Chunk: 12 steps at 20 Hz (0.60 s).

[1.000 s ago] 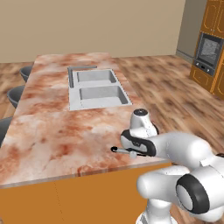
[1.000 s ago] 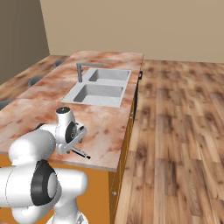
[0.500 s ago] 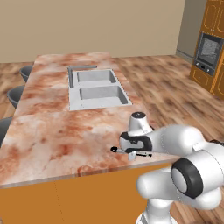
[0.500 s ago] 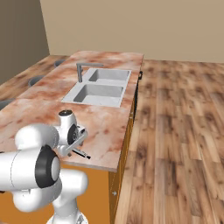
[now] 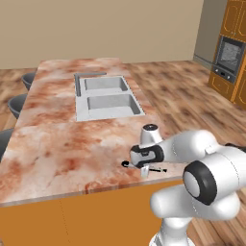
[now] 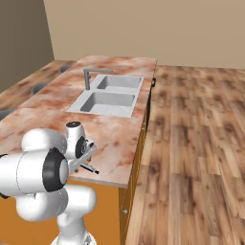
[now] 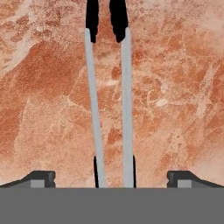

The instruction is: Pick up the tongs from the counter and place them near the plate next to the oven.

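Hand view: tongs [image 7: 109, 100] flat on table [image 7: 175, 87], fingers [image 7: 41, 177] spread wide either side. Likely light, stiff, slippery metal; grip mid-shaft.

Both base views look forward and down from behind the arm, left and right, sharing the worktop [image 5: 67, 139] and sink [image 6: 107, 93]; the hand view looks straight down, close on the worktop.

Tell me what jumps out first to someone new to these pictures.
The white arm bends low over the near edge of the marbled counter, its gripper open astride the grey tongs lying flat there. Beyond sits a grey double sink; an oven stands far right.
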### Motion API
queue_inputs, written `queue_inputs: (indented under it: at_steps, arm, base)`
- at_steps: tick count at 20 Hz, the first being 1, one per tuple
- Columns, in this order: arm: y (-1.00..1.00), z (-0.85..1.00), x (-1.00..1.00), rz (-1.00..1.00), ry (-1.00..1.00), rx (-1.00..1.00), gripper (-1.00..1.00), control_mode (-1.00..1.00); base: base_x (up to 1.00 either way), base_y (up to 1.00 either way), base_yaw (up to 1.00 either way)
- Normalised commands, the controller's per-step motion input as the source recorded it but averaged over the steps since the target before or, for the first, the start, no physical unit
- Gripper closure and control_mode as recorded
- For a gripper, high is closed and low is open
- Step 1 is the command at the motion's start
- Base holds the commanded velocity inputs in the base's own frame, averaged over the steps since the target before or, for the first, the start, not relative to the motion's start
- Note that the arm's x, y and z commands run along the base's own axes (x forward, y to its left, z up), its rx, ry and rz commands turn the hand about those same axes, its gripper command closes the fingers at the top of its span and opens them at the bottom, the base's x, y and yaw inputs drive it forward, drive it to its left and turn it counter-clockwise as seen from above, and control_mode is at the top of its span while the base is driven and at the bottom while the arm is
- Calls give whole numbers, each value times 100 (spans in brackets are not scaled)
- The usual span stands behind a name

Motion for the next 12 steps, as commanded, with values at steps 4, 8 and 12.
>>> queue_inputs:
  at_steps: [4, 8, 12]
  arm:
    - [0, -38, 3, 0, 0, 0, 100, -100]
    - [0, -29, 0, 1, -2, 0, 100, -100]
    - [0, -13, -5, 2, -15, 0, 100, -100]
  base:
    - [0, 0, 0]
    - [0, 0, 0]
    - [0, 0, 0]
